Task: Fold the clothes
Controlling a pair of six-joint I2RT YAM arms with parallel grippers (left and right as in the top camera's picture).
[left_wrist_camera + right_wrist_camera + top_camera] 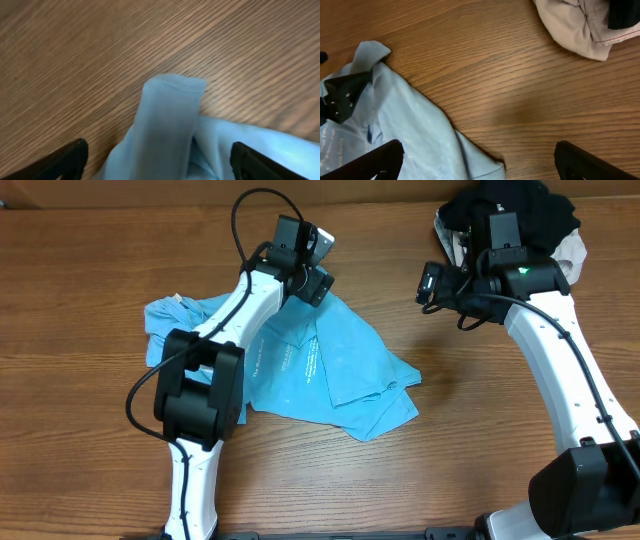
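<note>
The sky-blue T-shirt (pixel 320 370) lies crumpled on the wooden table, with white printed text facing up. My left gripper (pixel 318 280) is at the shirt's far edge. In the left wrist view the gripper (pixel 160 165) is open, its fingers wide apart on either side of a raised fold of blue cloth (pixel 170 115). My right gripper (pixel 428 284) hovers open and empty over bare wood to the right of the shirt. In the right wrist view this gripper (pixel 480 162) shows with the shirt's edge (pixel 405 125) at the left.
A black garment (pixel 510 205) lies heaped at the far right corner on a beige garment (pixel 572 252). The beige garment (pixel 570 25) also shows in the right wrist view. The left gripper (pixel 340 92) is visible there at the shirt's corner.
</note>
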